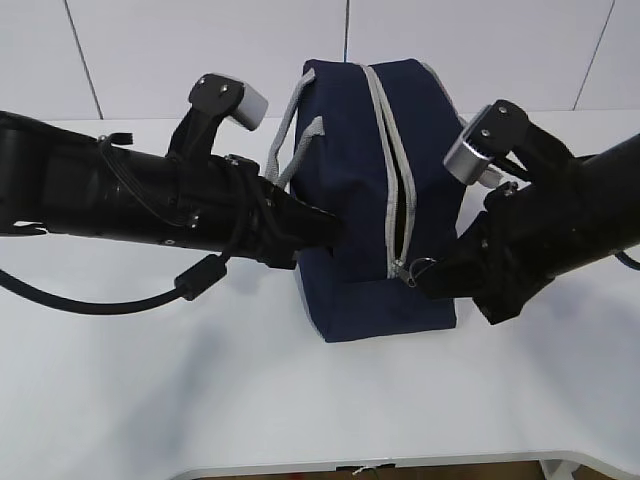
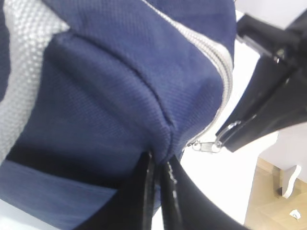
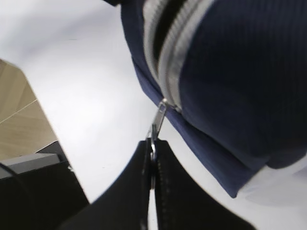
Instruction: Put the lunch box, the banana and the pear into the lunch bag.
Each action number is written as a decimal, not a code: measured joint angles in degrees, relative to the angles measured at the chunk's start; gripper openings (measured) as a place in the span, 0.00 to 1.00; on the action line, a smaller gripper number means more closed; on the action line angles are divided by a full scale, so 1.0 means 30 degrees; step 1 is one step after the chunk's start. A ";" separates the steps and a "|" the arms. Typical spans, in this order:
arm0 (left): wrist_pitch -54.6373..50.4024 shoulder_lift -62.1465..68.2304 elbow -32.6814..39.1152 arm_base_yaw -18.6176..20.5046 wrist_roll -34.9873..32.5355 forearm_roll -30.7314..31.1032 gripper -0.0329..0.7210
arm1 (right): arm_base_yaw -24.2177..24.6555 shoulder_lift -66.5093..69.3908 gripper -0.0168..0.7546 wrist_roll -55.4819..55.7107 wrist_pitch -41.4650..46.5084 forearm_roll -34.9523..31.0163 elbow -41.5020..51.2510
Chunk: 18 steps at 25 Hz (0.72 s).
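Note:
The navy-blue lunch bag (image 1: 370,200) stands in the middle of the white table, grey handles (image 1: 300,135) up. Its grey zipper (image 1: 392,160) runs over the top and gapes a little near the front end. My left gripper (image 1: 330,232) is shut on a fold of the bag's fabric at its left side; it also shows in the left wrist view (image 2: 160,165). My right gripper (image 1: 425,278) is shut on the metal zipper pull (image 3: 157,122) at the bag's front right corner. The lunch box, the banana and the pear are out of view.
The white table (image 1: 150,380) runs round the bag, with its front edge at the bottom of the exterior view. A white panelled wall (image 1: 130,50) stands behind. A bit of wooden floor (image 3: 21,129) shows past the table edge.

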<state>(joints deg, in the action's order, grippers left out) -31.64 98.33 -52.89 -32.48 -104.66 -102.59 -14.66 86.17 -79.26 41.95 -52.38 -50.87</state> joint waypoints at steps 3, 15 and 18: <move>0.0000 0.0000 0.0000 0.0000 0.0000 0.0000 0.02 | 0.0000 0.0000 0.05 0.1572 0.0949 0.1384 -0.0840; -0.0165 0.0000 -0.0032 0.0000 0.0000 0.0000 0.02 | 0.0000 -0.0050 0.05 0.7160 0.3392 0.3180 -0.3969; -0.0211 0.0000 -0.0032 0.0000 0.0000 0.0000 0.02 | 0.0000 -0.0050 0.05 0.8233 0.4123 0.3257 -0.4849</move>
<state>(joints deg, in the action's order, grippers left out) -32.27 98.33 -52.99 -32.48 -104.66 -102.59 -14.66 86.02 -54.56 54.32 -42.61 -65.42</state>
